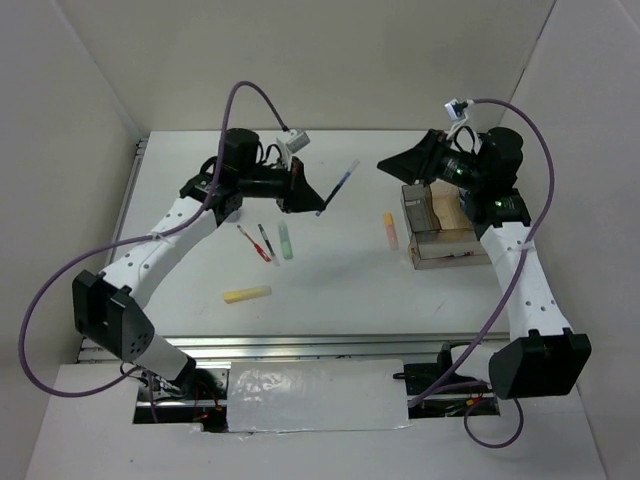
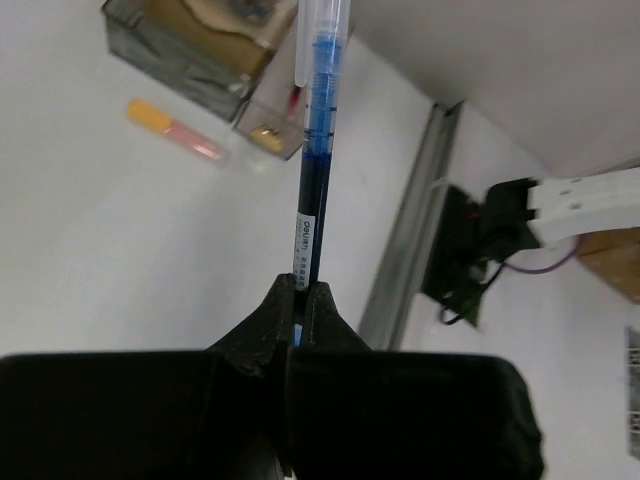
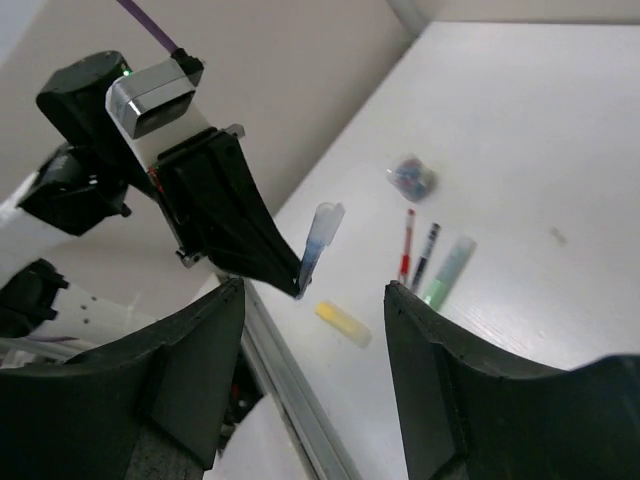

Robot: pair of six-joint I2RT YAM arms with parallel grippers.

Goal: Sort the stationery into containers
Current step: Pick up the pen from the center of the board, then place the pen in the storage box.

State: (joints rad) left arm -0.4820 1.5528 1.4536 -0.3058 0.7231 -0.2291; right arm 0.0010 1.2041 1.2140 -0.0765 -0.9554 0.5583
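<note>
Left hand point(image 2: 298, 292) tight on blue pen point(image 2: 316, 150)

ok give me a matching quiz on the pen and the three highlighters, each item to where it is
1 blue pen
2 yellow highlighter
3 orange highlighter
4 green highlighter

a beside the box
b in the left gripper
c by the red and black pens
d lying alone, apart from the rest

Pairs: 1-b, 2-d, 3-a, 4-c
</note>
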